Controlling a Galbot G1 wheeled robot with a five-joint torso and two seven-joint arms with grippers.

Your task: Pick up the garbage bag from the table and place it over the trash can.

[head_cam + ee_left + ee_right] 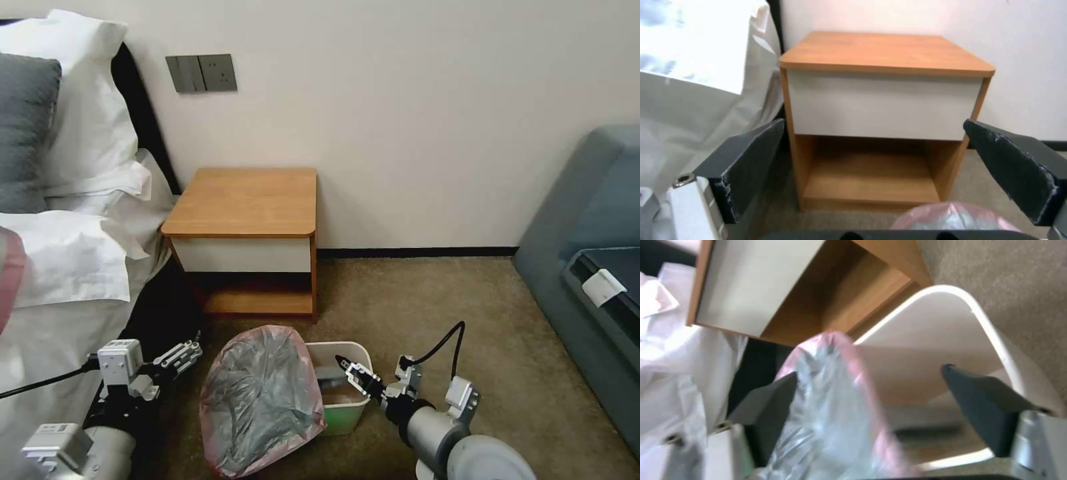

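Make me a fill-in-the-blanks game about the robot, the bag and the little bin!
1. The garbage bag droops over the ____ side of the trash can, as the robot sees it.
2. The table top has ____ on it.
3. The carpet under the bin is ____.
4. The left gripper and right gripper both have their fingers ____.

Missing words: left; nothing; brown; open
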